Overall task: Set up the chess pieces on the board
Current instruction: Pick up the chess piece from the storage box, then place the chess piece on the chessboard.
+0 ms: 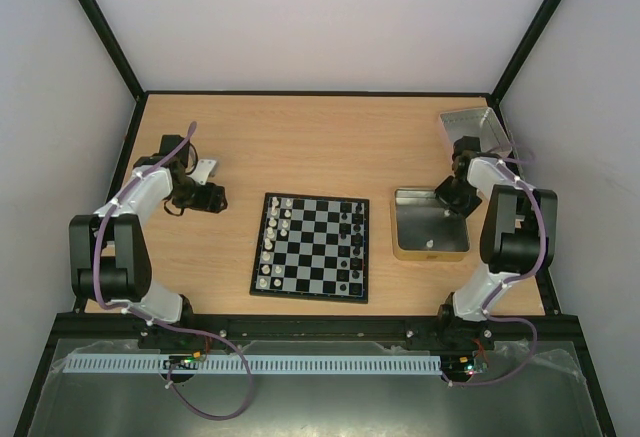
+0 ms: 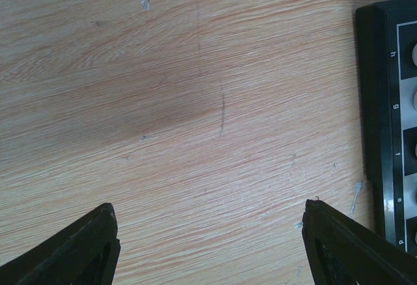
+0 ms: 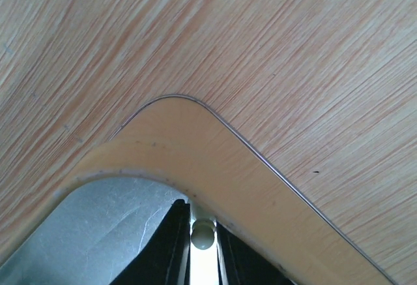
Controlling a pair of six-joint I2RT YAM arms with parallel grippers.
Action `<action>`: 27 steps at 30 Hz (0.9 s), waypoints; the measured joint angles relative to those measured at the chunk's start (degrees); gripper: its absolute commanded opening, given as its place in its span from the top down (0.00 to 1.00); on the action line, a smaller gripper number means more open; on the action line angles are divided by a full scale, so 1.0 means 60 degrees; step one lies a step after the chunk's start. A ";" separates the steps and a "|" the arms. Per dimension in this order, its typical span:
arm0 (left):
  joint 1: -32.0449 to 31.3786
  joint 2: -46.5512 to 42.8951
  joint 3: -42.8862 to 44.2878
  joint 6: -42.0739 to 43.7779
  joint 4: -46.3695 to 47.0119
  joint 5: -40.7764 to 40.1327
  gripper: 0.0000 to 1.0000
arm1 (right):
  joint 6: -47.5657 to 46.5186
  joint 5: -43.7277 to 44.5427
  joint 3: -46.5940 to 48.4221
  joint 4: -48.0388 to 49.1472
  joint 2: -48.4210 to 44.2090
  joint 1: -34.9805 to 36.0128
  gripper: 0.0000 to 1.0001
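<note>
The board [image 1: 310,247] lies in the middle of the table; its black edge also shows in the left wrist view [image 2: 381,115]. White chess pieces [image 1: 268,242] stand along its left side and black pieces [image 1: 352,247] along its right side. My left gripper [image 1: 218,197] hangs open and empty [image 2: 210,207] over bare wood, left of the board. My right gripper [image 1: 452,197] is shut on a white piece [image 3: 202,235] at the far right corner of the tan-rimmed tin [image 3: 215,161]. Another white piece [image 1: 430,244] lies inside the tin.
The tan-rimmed tin [image 1: 400,249] sits right of the board. A silvery grey tray [image 1: 470,122] stands at the back right corner. Black frame posts and white walls enclose the table.
</note>
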 measured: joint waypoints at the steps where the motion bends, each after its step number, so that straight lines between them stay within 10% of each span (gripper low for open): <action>1: 0.0000 0.0011 0.0000 0.0004 0.0000 0.0000 0.23 | -0.0004 0.0022 -0.0004 0.0011 0.0018 -0.0004 0.95; 14: 0.0000 0.0095 0.0000 0.0004 0.0000 0.0018 0.23 | 0.0004 0.0273 0.0026 -0.0262 -0.0976 0.1082 0.98; 27: 0.0000 0.0095 0.0000 0.0000 0.0004 0.0033 0.23 | 0.1450 0.0739 0.2350 -0.1716 -0.1406 0.9063 0.98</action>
